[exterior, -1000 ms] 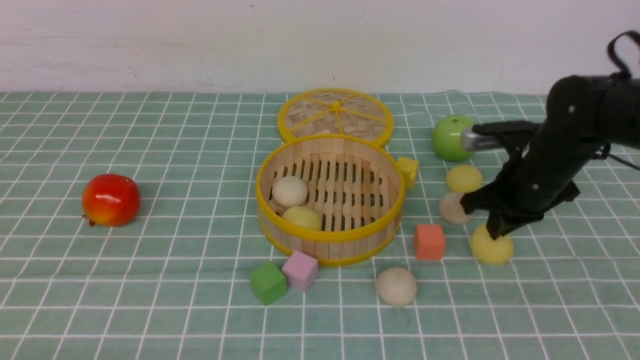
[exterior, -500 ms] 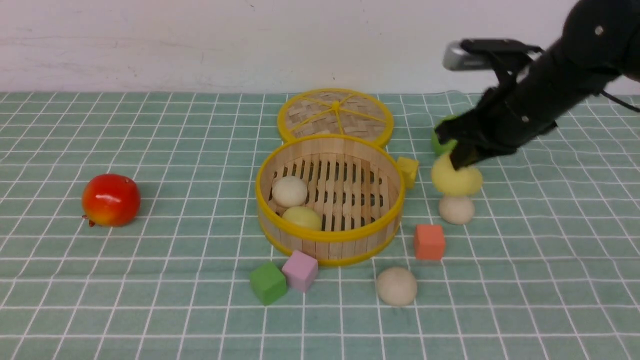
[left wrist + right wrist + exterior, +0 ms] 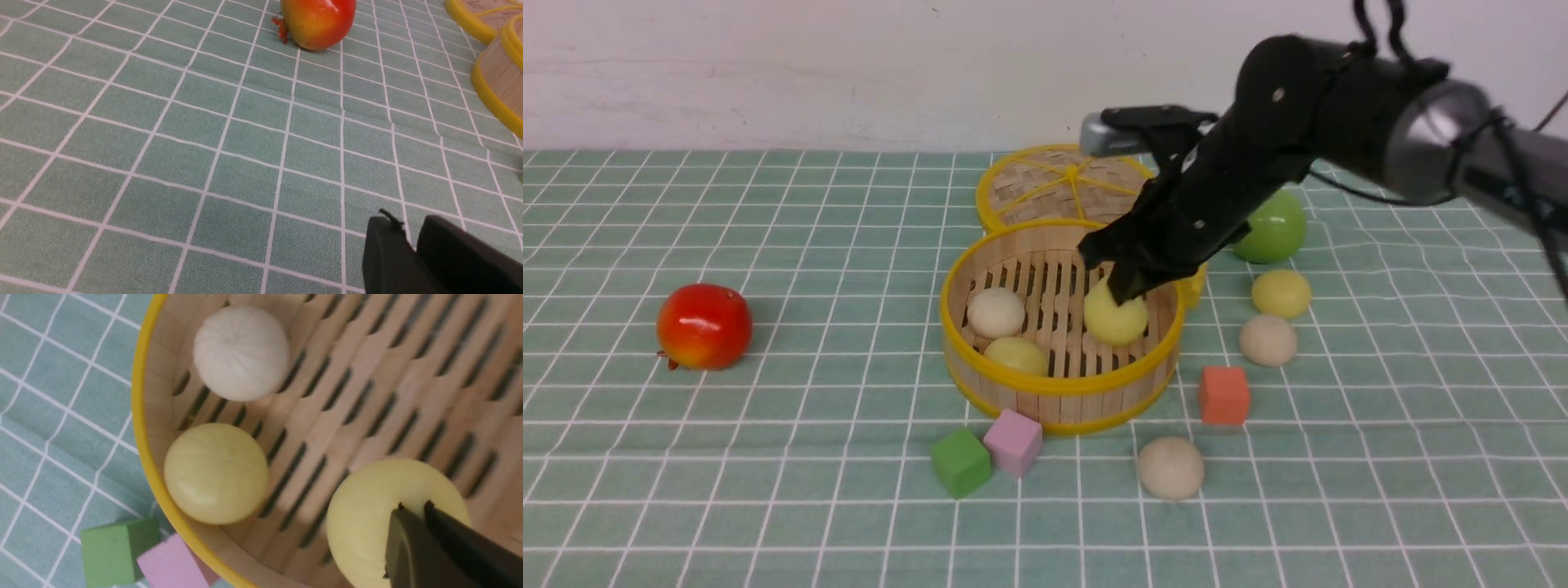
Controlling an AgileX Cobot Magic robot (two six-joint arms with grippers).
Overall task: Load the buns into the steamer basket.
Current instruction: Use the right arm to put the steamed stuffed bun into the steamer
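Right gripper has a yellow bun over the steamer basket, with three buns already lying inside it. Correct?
Not quite. Only two lie inside the steamer basket, an off-white bun and a pale yellow bun; the right wrist view shows it. The right gripper does hold a third bun, yellow, over it.

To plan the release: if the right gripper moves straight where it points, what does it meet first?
The pale yellow bun held by the right gripper would likely touch the steamer basket floor first; depth unclear.

The right gripper [image 3: 1129, 297] has carried 1 yellow bun [image 3: 1115, 322] into the steamer basket [image 3: 1058, 385].
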